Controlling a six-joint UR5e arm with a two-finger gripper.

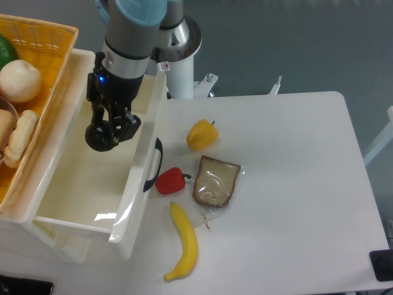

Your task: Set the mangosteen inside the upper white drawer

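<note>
My gripper (105,134) is clenched on the mangosteen (100,137), hanging over the open upper white drawer (73,184), toward its 12 o'clock end. I judge the fruit hard, glossy and apt to roll; my 2 fingers pinch its widest part.

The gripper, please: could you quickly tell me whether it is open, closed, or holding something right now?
Gripper: closed on the mangosteen, held over the open drawer.
</note>
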